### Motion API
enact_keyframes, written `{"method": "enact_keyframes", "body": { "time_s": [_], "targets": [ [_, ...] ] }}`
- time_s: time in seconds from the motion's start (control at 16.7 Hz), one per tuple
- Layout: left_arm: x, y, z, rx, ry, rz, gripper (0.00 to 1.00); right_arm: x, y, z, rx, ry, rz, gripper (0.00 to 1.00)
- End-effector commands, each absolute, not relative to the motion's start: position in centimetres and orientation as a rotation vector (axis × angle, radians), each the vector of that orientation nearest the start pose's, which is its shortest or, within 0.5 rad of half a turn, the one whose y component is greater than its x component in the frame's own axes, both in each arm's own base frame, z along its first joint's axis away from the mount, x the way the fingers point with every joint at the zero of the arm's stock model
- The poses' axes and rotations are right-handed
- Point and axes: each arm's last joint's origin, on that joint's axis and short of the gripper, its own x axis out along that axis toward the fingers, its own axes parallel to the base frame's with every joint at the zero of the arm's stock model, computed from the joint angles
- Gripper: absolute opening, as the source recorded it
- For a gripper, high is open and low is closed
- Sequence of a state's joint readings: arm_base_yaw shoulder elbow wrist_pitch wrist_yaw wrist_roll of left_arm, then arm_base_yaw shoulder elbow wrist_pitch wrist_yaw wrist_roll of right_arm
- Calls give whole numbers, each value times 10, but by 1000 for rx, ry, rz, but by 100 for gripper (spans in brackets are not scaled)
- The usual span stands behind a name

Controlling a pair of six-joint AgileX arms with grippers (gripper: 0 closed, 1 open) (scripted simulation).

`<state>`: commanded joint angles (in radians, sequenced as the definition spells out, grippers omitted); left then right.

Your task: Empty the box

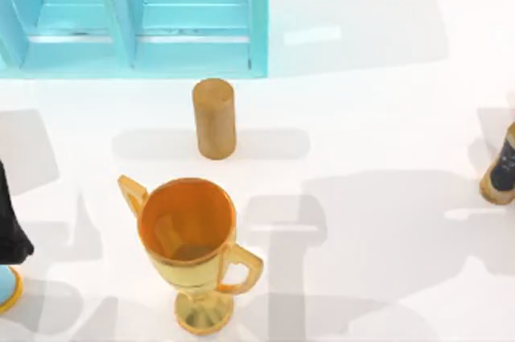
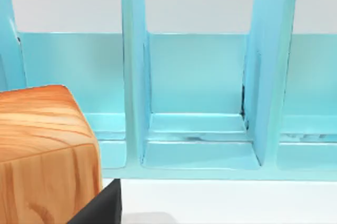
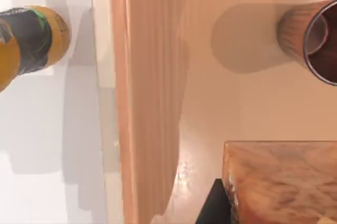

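The light-blue box (image 1: 137, 16) lies at the table's far left, its dividers forming compartments. The compartments that show hold nothing. The left wrist view faces the box (image 2: 197, 103) from close by, looking into its middle compartment. A wood-grained block (image 2: 45, 155) with a black part (image 2: 100, 208) under it sits right at that camera. My left arm (image 1: 10, 225) is a dark shape at the left edge, well in front of the box. In the right wrist view a marbled tan block (image 3: 281, 182) sits close to the camera.
A tan wooden cylinder (image 1: 214, 117) stands just in front of the box. A golden two-handled trophy cup (image 1: 190, 249) stands nearer the front. An orange bottle with a dark label (image 1: 503, 166) is at the right edge, also seen as the bottle (image 3: 31, 39). A brown cup (image 3: 310, 39) stands on a peach surface.
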<state>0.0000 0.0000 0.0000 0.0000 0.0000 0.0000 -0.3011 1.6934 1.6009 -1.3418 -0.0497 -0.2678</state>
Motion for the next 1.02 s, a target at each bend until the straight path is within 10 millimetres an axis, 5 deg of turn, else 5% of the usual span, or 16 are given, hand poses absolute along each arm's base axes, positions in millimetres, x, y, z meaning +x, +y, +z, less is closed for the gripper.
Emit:
{"method": "enact_keyframes", "body": {
  "time_s": [0.18, 0.36, 0.54, 0.72, 0.9, 1.02],
  "targets": [
    [106, -1, 160, 0, 0, 0, 100, 355, -32, 324, 72, 1333, 5, 0],
    [106, -1, 160, 0, 0, 0, 100, 402, 38, 318, 134, 1308, 25, 0],
    [106, -1, 160, 0, 0, 0, 100, 437, 108, 276, 146, 1372, 25, 0],
    [106, -1, 160, 0, 0, 0, 100, 450, 159, 217, 90, 1475, 7, 0],
    [106, -1, 160, 0, 0, 0, 100, 449, 180, 176, 23, 1561, -13, 0],
    [106, -1, 160, 0, 0, 0, 100, 449, 181, 173, 16, 1569, -15, 0]
  ]
}}
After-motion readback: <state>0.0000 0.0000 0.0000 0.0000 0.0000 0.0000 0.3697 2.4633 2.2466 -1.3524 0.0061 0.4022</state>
